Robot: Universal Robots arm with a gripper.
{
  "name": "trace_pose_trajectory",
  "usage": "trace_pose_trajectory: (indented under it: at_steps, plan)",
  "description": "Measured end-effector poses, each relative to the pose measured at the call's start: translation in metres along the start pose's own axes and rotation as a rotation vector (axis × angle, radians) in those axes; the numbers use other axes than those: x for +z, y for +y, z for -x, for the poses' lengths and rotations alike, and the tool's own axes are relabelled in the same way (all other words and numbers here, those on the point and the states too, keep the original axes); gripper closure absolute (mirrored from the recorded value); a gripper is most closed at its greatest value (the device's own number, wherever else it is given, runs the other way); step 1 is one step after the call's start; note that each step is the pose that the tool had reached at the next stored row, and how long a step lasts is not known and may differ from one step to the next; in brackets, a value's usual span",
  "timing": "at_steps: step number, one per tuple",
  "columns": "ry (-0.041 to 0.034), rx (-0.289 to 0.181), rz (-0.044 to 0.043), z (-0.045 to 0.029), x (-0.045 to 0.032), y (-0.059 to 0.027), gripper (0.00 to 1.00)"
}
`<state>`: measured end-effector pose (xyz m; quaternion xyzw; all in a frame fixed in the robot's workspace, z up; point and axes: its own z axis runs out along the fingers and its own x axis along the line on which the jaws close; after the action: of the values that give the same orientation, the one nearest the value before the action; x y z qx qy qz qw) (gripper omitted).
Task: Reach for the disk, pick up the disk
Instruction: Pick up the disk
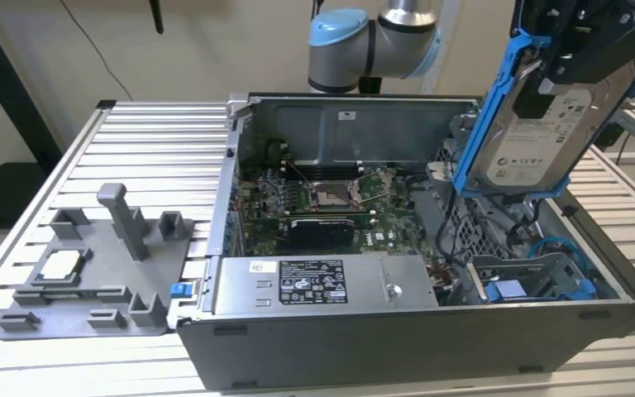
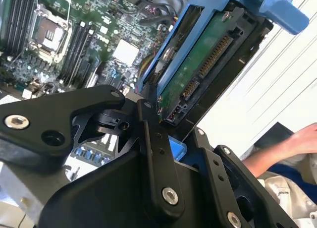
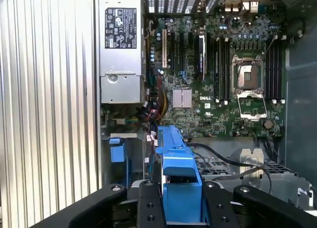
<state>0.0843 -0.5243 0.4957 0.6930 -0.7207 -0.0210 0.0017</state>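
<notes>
Disk (image 1: 538, 132) up in the air above the open case (image 1: 406, 331), near the exterior view's right side, long axis near vertical, leaning slightly, label facing the camera, blue frame round its edges. Gripper (image 1: 577, 54) clamped on disk's upper end, jaws closed against the frame. In the second wrist view, connector end of disk (image 2: 198, 74) sits between black fingers (image 2: 158, 158); motherboard (image 3: 218, 79) below.
</notes>
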Motion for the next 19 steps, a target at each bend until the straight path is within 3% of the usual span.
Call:
trace_pose_trajectory:
  at_steps: [10, 19]
  plan:
    - [0.0000, 0.000, 0.0000, -0.0222, 0.0022, -0.0009, 1.00]
    - [0.0000, 0.000, 0.0000, -0.0302, 0.0063, -0.0014, 1.00]
